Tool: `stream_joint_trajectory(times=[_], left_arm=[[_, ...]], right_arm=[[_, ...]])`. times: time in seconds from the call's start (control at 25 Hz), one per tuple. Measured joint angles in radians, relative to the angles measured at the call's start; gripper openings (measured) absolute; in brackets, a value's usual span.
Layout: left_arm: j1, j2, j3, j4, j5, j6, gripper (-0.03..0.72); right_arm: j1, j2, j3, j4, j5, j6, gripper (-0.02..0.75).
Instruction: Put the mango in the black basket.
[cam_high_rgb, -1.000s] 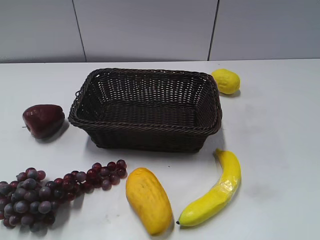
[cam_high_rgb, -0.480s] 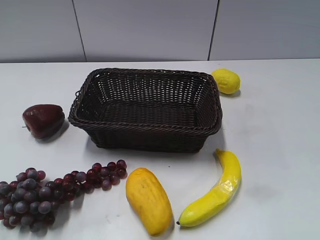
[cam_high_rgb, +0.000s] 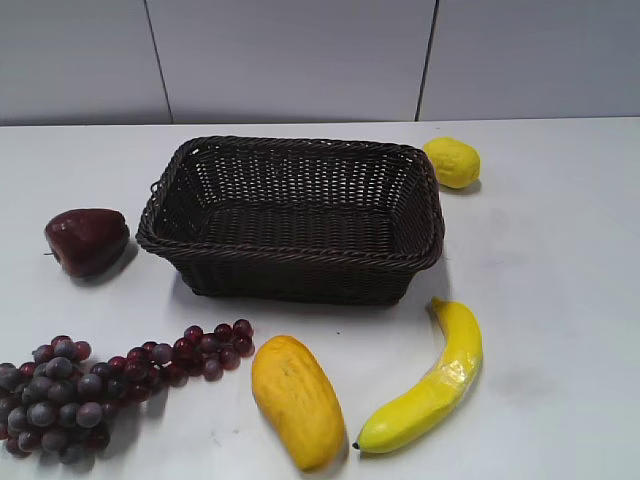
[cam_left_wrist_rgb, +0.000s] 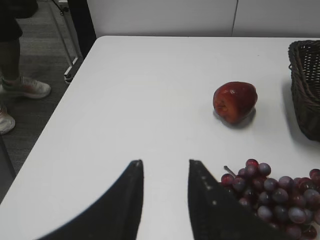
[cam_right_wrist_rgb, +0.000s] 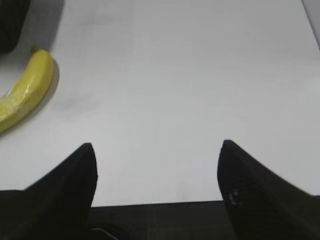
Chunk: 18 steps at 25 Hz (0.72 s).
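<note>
The orange-yellow mango (cam_high_rgb: 296, 400) lies on the white table near the front, below the black basket (cam_high_rgb: 293, 258), which stands empty in the middle. The basket's corner shows at the right edge of the left wrist view (cam_left_wrist_rgb: 303, 90). Neither gripper shows in the exterior view. My left gripper (cam_left_wrist_rgb: 165, 162) is open and empty above the table's left part, beside the grapes. My right gripper (cam_right_wrist_rgb: 157, 145) is wide open and empty over the table's right part. The mango is out of both wrist views.
A yellow banana (cam_high_rgb: 430, 385) lies right of the mango and shows in the right wrist view (cam_right_wrist_rgb: 25, 95). Purple grapes (cam_high_rgb: 90, 385) lie at the front left (cam_left_wrist_rgb: 275, 195). A dark red apple (cam_high_rgb: 87, 240) sits left of the basket (cam_left_wrist_rgb: 235, 101). A lemon (cam_high_rgb: 451, 162) sits by the basket's back right corner. The table's left edge (cam_left_wrist_rgb: 50, 135) drops to the floor.
</note>
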Motion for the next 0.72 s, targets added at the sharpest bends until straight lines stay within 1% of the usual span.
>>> stream_joint_trajectory(times=[0.32,0.44,0.6,0.72], left_arm=[[0.0,0.0,0.0,0.0,0.0,0.0,0.24],[0.0,0.0,0.0,0.0,0.0,0.0,0.24],[0.0,0.0,0.0,0.0,0.0,0.0,0.24],[0.0,0.0,0.0,0.0,0.0,0.0,0.24]], right_arm=[[0.0,0.38,-0.126,0.121,-0.017,-0.072,0.575],[0.0,0.489,-0.152,0.148,-0.02,-0.089,0.575],[0.0,0.623,-0.182,0.214,-0.024,-0.157,0.575],[0.031,0.704,-0.202,0.246,-0.027,-0.189,0.575]])
